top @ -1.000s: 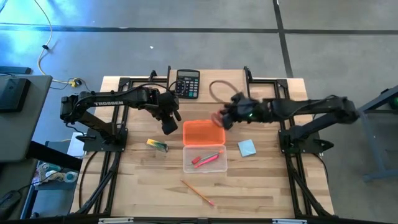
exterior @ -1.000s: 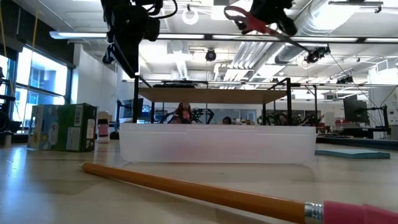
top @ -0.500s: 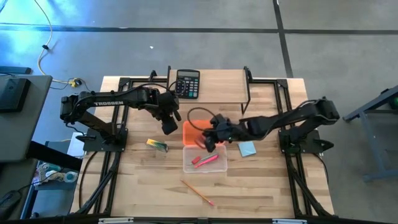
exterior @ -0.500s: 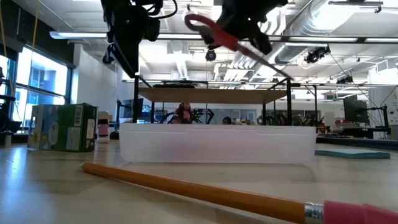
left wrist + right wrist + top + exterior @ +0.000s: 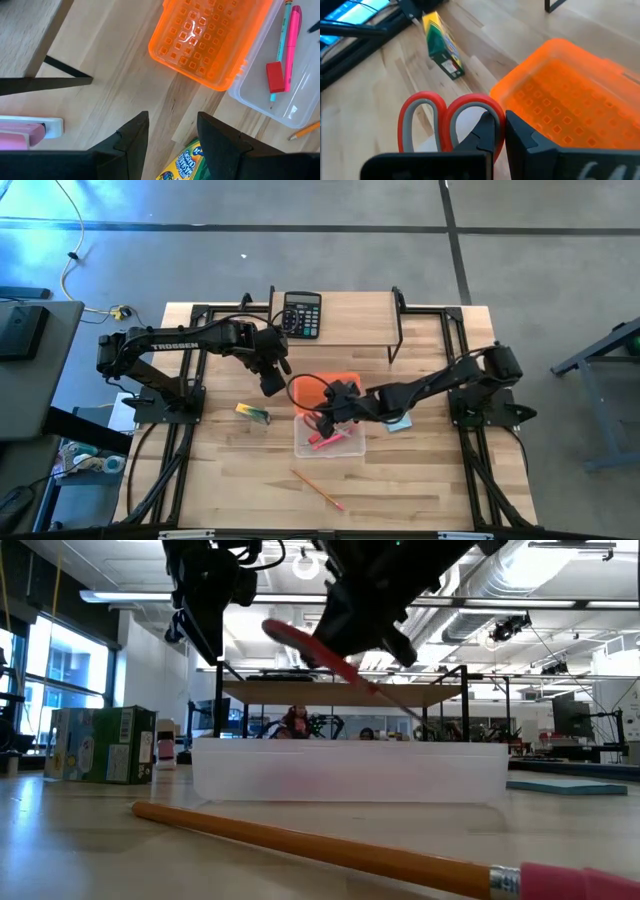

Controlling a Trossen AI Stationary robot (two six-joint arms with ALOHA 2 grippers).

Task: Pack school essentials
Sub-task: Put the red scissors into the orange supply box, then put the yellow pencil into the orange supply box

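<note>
Scissors (image 5: pixel 451 120) clamped in right claw (image 5: pixel 335 402), now swung from shelf side to above clear box (image 5: pixel 330 442); drop-in next. Left claw (image 5: pixel 170 131) apart, idle.

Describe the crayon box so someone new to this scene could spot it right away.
Start at the clear case in the middle of the table, with its orange lid open behind it. The crayon box lies flat on the bare wood beside the case, on the left arm's side, just below the left gripper. It is the only yellow-and-green printed carton there.
</note>
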